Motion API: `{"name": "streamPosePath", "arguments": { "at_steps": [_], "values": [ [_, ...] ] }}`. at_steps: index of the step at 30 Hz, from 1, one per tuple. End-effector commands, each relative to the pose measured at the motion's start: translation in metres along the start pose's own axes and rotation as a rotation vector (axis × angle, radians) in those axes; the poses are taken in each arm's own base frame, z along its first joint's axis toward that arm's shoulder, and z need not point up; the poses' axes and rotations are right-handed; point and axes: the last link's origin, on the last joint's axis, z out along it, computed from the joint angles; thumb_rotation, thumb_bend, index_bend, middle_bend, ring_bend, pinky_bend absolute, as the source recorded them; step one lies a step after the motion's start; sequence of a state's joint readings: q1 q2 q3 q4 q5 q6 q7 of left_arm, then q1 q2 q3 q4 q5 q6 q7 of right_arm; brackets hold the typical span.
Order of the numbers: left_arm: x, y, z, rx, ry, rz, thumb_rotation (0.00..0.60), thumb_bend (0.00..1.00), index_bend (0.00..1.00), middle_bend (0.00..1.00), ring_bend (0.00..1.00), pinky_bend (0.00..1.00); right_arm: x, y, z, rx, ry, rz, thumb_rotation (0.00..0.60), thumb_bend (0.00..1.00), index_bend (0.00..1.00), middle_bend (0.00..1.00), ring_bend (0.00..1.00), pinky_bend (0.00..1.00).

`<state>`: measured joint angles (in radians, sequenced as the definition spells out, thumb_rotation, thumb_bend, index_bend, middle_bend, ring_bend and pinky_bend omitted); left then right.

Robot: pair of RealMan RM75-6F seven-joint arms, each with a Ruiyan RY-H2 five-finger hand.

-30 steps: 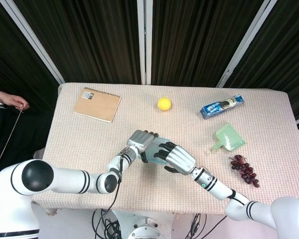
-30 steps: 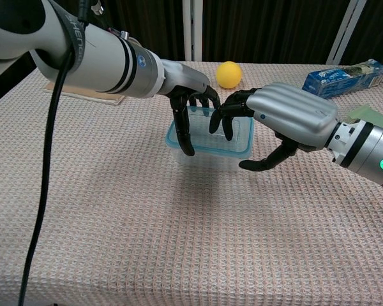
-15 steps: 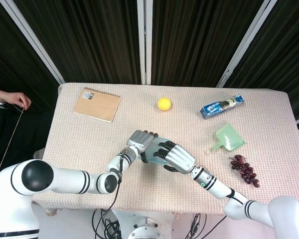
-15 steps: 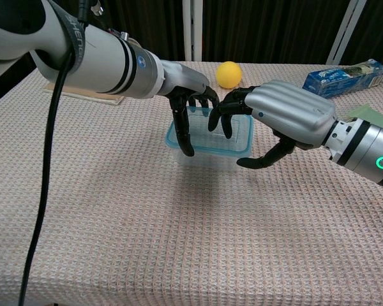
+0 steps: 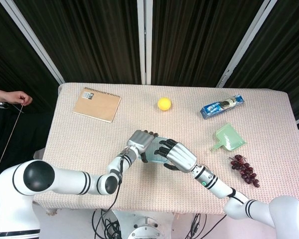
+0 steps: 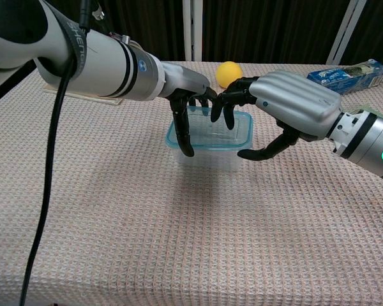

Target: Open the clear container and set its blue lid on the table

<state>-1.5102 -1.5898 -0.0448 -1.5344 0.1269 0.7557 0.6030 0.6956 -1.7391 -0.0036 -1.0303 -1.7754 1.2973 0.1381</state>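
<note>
Both robot hands on the box now. Clear container (image 6: 207, 148) sits mid-desk (image 6: 179, 242), blue lid (image 6: 210, 132) on top and looking seated all round, so nothing's open yet by my read.

Left robot hand (image 6: 190, 95): fingers curled down over the lid's left end, one long finger running down the container's near-left corner. Looks like a brace on the box, but can't tell how firm. Right robot hand (image 6: 287, 108): fingertips over the top of the lid, thumb reaching under toward the near-right corner. A pinch forming across the lid's right end; whether it's actually clamped, can't tell, there's a sliver of gap at the thumb in the chest view.

Risks from here, imo:
- Right hand lifts w/o the left really pinning the box → whole container comes up w/ the lid, or tips toward the right.
- Lid snaps free suddenly → light plastic box skids on the woven cloth, maybe flips.
- Thumb only catching the rim edge → slips off, lid springs back down.
- Fingers of both hands crowd the same lid top, nearly touching → they could collide or jam as the lid peels up.
- Left fingers lying on the lid itself would hold it shut against the pull.

Yellow ball (image 5: 164, 103) sits beyond the box, well apart, and the notebook (image 5: 96, 104), blue packet (image 5: 221, 106), green scoop (image 5: 228, 137) and grapes (image 5: 245, 170) are further off, so there's free desk for setting the lid down.
</note>
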Motion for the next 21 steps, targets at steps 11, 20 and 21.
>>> {"name": "streamPosePath", "arguments": {
  "at_steps": [11, 20, 21],
  "values": [
    [0.0021, -0.0012, -0.0047, -0.034, -0.051, -0.069, 0.600, 0.00, 0.08, 0.24, 0.15, 0.27, -0.0034, 0.0018, 0.0000, 0.008, 0.047, -0.016, 0.600, 0.41, 0.45, 0.49, 0.32, 0.41],
    [0.0014, -0.0027, -0.0077, -0.054, -0.067, -0.101, 0.600, 0.00, 0.05, 0.22, 0.15, 0.26, -0.0028, 0.0039, -0.0010, 0.013, 0.077, -0.047, 0.600, 0.56, 0.49, 0.50, 0.35, 0.43],
    [0.0019, -0.0026, -0.0082, -0.059, -0.069, -0.113, 0.600, 0.00, 0.04, 0.21, 0.15, 0.26, -0.0040, 0.0035, -0.0011, 0.012, 0.075, -0.049, 0.600, 0.57, 0.49, 0.50, 0.35, 0.44]
  ]
}}
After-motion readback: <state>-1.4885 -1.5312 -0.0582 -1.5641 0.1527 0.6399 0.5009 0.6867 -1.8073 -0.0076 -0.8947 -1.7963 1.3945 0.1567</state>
